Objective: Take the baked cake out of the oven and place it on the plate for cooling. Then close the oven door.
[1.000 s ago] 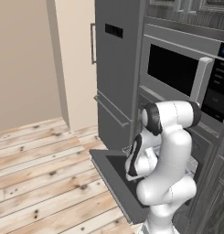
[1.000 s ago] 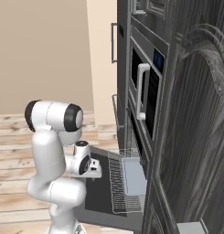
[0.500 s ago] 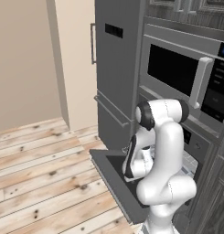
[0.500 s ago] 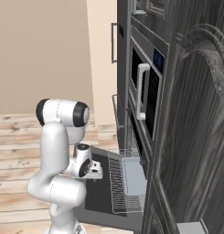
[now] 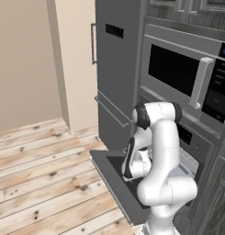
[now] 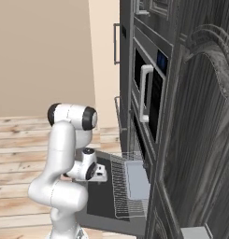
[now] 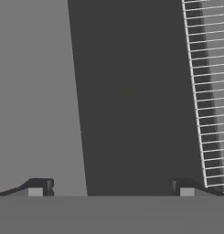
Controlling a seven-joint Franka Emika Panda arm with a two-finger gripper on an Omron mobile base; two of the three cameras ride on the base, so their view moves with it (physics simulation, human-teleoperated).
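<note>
oven door [image 5: 115, 176] lying open, unlabelled

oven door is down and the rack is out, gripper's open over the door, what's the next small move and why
Probably swing the hand toward the pulled-out wire rack. The gripper is open with nothing between its tips, and it looks straight down at the dark glass of the lowered oven door, with the rack off at the edge of the hand view. The pale grey block on the rack may be the cake; I cannot tell.
</note>
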